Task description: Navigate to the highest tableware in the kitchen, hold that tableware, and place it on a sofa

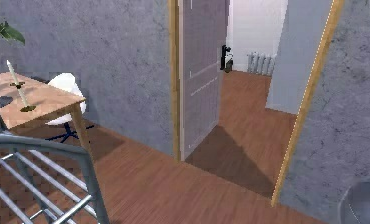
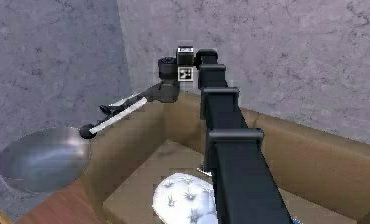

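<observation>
In the arm side view, my arm (image 2: 228, 130) rises from the bottom edge to the two white marker squares near the grey wall. My gripper (image 2: 94, 128) reaches left from them. A large silver bowl (image 2: 43, 160) hangs at the fingers, to the left, clear of every surface, so the gripper holds it. Below the arm is a brown sofa (image 2: 303, 150) with a white patterned cushion (image 2: 185, 198) on its seat.
In the forward view, a wooden table (image 1: 45, 102) with small items and a white chair (image 1: 67, 92) stand at the left. A grey metal railing (image 1: 48, 180) crosses the bottom left. An open white door (image 1: 198, 70) leads to a far room with a radiator (image 1: 259, 63).
</observation>
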